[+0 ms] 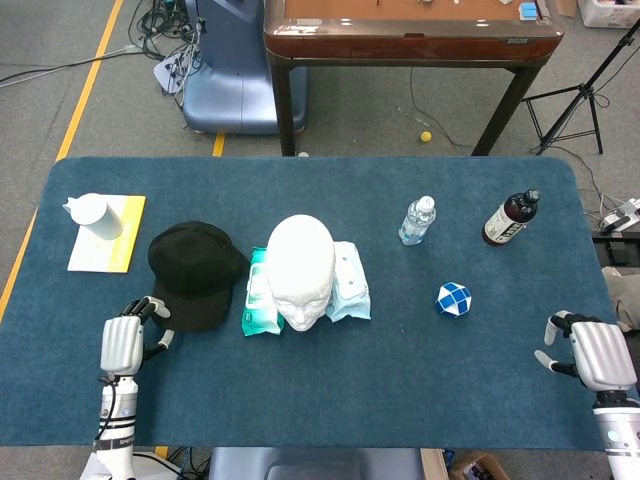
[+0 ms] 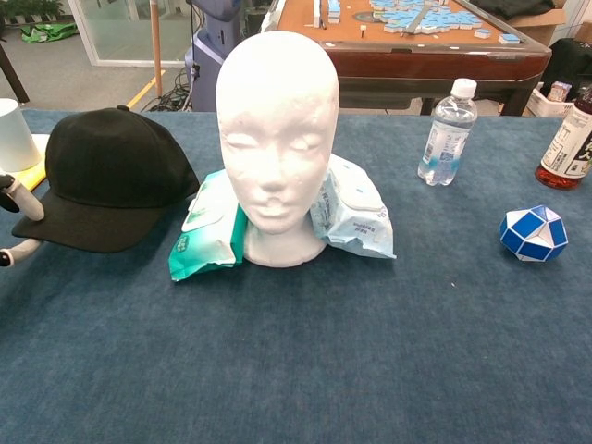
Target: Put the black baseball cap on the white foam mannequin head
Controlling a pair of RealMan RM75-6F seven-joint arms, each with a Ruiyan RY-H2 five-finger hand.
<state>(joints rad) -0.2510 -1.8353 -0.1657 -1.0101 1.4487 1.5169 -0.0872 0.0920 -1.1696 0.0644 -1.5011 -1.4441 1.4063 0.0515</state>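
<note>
One black baseball cap [image 1: 196, 272], brim toward left robot hand [image 1: 124, 342], seemingly pinched

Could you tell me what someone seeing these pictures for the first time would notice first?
The white foam mannequin head stands upright at the middle of the blue table, propped between two wipe packs, and dominates the chest view. Just to its left lies the black baseball cap, with the left hand at its brim. Further right, a small blue-and-white puzzle ball stands out against the cloth.
</note>
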